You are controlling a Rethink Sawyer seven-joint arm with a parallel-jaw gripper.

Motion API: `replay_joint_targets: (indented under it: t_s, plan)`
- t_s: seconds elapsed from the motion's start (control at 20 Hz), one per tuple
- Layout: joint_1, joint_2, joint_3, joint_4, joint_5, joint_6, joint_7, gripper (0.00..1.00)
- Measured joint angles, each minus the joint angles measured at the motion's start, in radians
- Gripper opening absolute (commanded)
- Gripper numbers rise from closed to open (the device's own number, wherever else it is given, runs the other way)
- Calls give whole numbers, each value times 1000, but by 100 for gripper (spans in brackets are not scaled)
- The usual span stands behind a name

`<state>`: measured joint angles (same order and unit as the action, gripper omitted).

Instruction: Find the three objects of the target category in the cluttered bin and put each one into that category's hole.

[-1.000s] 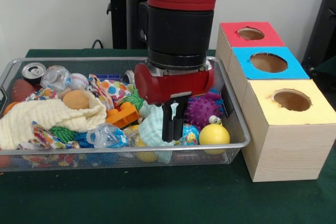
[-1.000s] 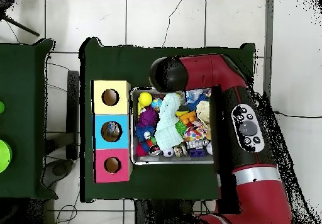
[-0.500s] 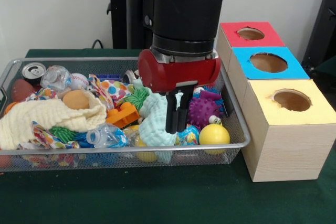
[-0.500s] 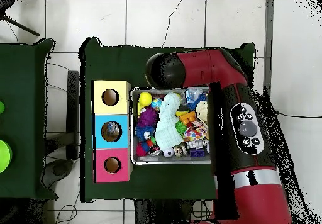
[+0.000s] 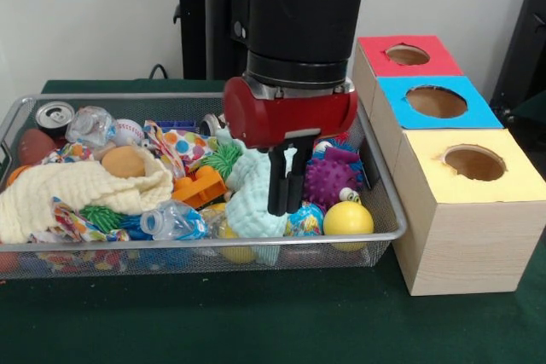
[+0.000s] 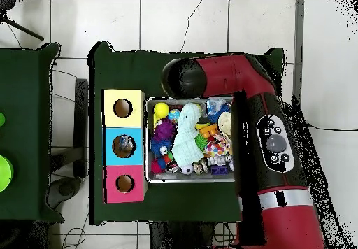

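My gripper (image 5: pixel 286 187) hangs over the right half of the wire basket (image 5: pixel 390 204), its black fingers (image 5: pixel 277 189) close together above a teal knitted cloth (image 5: pixel 252 202). The cloth lies slack on the clutter. In the overhead view the teal cloth (image 6: pixel 183 136) runs lengthwise down the basket, while the arm's head (image 6: pixel 183 79) hides the gripper. To the right of the basket stand three boxes with round holes: red (image 5: pixel 431 63), blue (image 5: pixel 479 114) and yellow (image 5: pixel 514 183).
Around the cloth lie a purple spiky ball (image 5: pixel 328 181), a yellow ball (image 5: pixel 348 219), an orange toy block (image 5: pixel 200 185), a clear plastic bottle (image 5: pixel 171 221), a cream cloth (image 5: pixel 77 189), a can (image 5: pixel 55 115) and a baseball (image 5: pixel 128 131).
Over the last second the gripper rose and shifted slightly right, leaving the teal cloth lying in the basket. In the last half second it barely moved.
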<state>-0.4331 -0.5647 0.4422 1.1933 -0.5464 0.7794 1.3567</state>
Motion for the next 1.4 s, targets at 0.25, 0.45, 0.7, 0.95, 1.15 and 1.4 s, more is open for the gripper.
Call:
replay_joint_targets:
  t_s: [0.25, 0.45, 0.7, 0.95, 1.15, 1.4]
  plan:
    - [-7, 12, 0, -3, 0, 0, 0, 0]
    - [-19, 31, 3, -11, 0, 0, 0, 0]
    - [-38, 54, 11, -24, 0, 0, 0, 0]
    - [-70, 78, 30, -32, 0, 0, 0, 0]
    - [-93, 94, 37, -39, 0, 0, 0, 0]
    - [-110, 102, 39, -42, -2, 0, 0, 0]
